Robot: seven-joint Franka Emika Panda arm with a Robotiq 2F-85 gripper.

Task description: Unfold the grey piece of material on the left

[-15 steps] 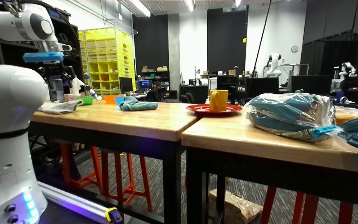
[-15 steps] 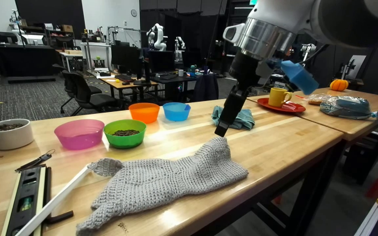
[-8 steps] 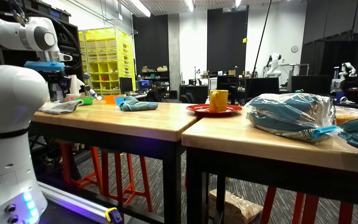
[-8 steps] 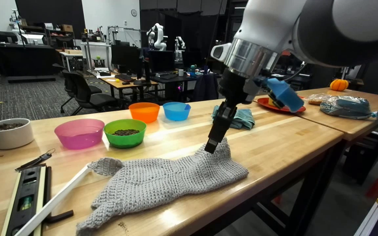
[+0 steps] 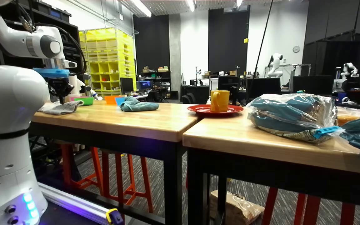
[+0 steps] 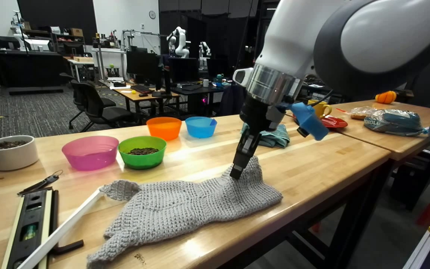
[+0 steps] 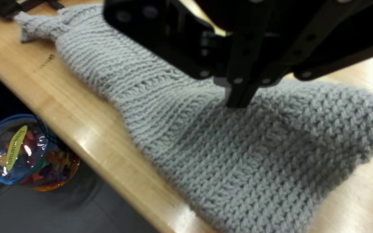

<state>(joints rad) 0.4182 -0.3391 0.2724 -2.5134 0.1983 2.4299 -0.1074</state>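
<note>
The grey piece of material (image 6: pixel 200 203) is a knitted cloth lying on the wooden table, rumpled, with a raised hump at one end and a twisted corner at the other. It also shows in an exterior view as a low grey heap (image 5: pixel 62 108). My gripper (image 6: pixel 236 174) points down onto the cloth beside the raised hump. In the wrist view the fingertips (image 7: pixel 236 103) are together against the knit (image 7: pixel 225 155). No fold of cloth is plainly visible between them, and their very tips are hard to make out.
Near the cloth stand a green bowl (image 6: pixel 142 153), a pink bowl (image 6: pixel 90 153) and a black level (image 6: pixel 30 224) with a white strip (image 6: pixel 62 231). Beyond lies a folded teal cloth (image 6: pixel 277 136). The table's front edge (image 7: pixel 108 155) runs close along the grey cloth.
My gripper has come down from above the raised hump onto the grey material. Its fingers, apart a second ago, have come together. The cloth looks unmoved.
</note>
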